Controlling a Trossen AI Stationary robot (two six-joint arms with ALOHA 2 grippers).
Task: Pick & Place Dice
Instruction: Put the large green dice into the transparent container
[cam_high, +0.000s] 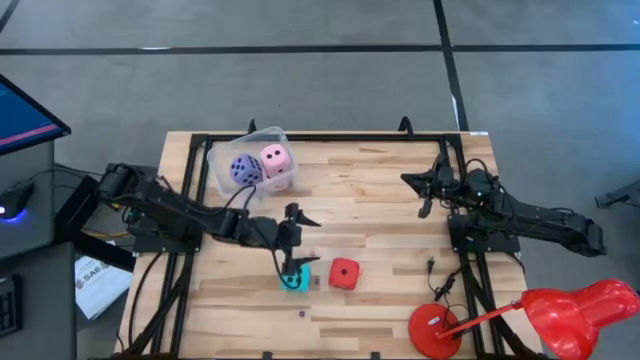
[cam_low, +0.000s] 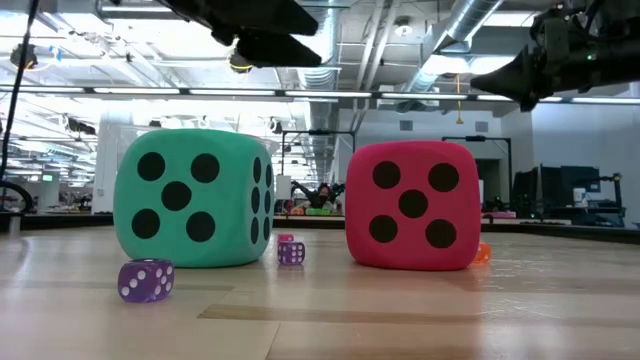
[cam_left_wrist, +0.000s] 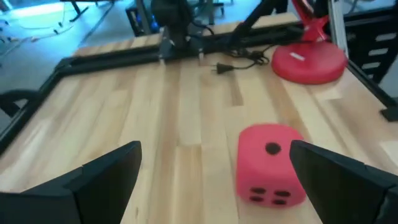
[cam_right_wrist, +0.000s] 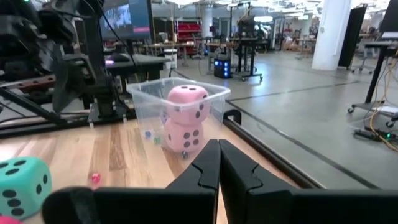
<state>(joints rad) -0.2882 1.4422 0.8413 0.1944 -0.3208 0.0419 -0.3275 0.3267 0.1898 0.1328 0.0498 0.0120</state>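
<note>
While the left gripper hangs above the cyan die near the table's front edge, its fingers stand wide apart and hold nothing. Just beside the cyan die sits the red die, apart from it, five pips facing the low camera. In the clear tub at the table's far left corner lie the violet-blue die and a pink die; the right wrist view shows two pink dice stacked there. Well apart on the right, the right gripper waits, fingers pressed together on nothing. A red lamp stands at the front right corner.
</note>
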